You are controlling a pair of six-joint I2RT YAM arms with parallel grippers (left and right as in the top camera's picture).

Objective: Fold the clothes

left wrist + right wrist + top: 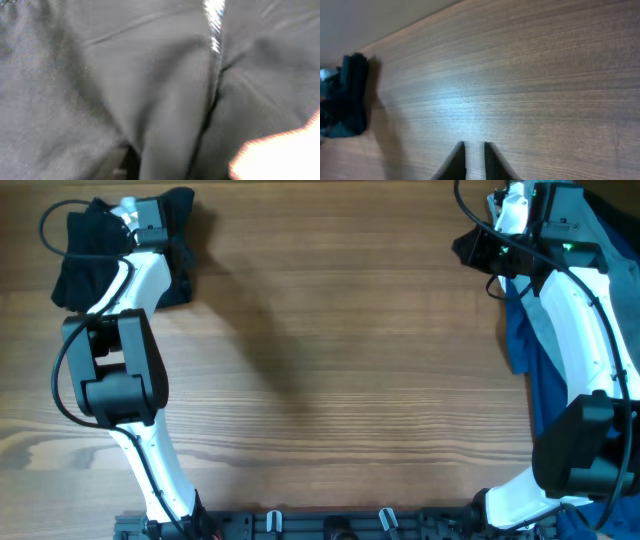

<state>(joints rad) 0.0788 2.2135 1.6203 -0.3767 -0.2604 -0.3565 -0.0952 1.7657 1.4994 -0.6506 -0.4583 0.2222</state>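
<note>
Black garment (72, 275) lies bunched at the far left corner of the table (330, 360), under the left tool (132, 212). A second item, the blue garment (522, 340), lies along the right edge, partly beneath the right arm.

Handling: both items are judged soft, light and limp. They will sag and drag when lifted, and layers may cling together. Take hold at a hem or corner, not at the middle of the heap, so that a single layer comes up. On the black garment a seam line shows in the left wrist view; no free corner can be identified there.

Tool state:
- Left tool: the wrist view is filled with dark fabric at very close range. Whether the fingers are apart or clamped on cloth cannot be told.
- Right tool (474, 147): fingers drawn together with only a narrow slit between, holding nothing, over bare table.

Surroundings: the centre of the table offers room for spreading. The right arm's own cable and link overlie the blue garment and may obstruct a grasp there.
</note>
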